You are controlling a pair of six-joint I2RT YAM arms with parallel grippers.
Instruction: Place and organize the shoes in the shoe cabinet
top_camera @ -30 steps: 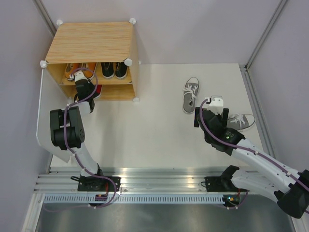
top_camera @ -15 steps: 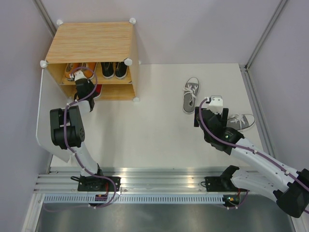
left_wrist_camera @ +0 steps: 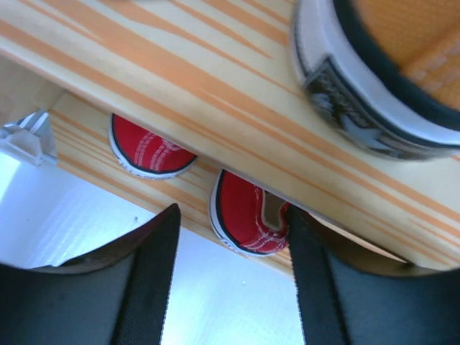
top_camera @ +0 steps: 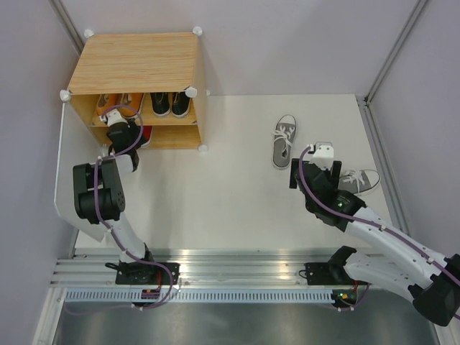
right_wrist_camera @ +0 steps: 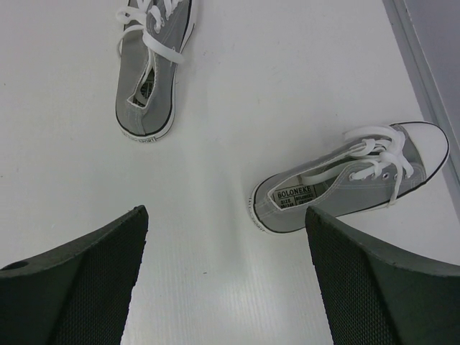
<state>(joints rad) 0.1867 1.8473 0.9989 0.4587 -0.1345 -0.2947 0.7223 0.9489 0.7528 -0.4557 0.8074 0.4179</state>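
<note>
In the top view, the shoe cabinet (top_camera: pixel 136 61) stands at eleven o'clock, with orange shoes (top_camera: pixel 116 105) and black shoes (top_camera: pixel 170 103) on its shelf (top_camera: pixel 172 121). Our left gripper (top_camera: pixel 121 131) is at its mouth, and our right gripper (top_camera: pixel 321 152) is at three o'clock between the grey shoes (top_camera: pixel 284 140).

In the left wrist view, our fingers are parted and hold nothing. The red shoes (left_wrist_camera: pixel 147 151) lie under the shelf.

In the right wrist view, our fingers are spread wide and empty. One grey shoe is upright at eleven o'clock and the other at two. We judge only the grey pair remains, so next we should lower over one and pinch its heel collar.
</note>
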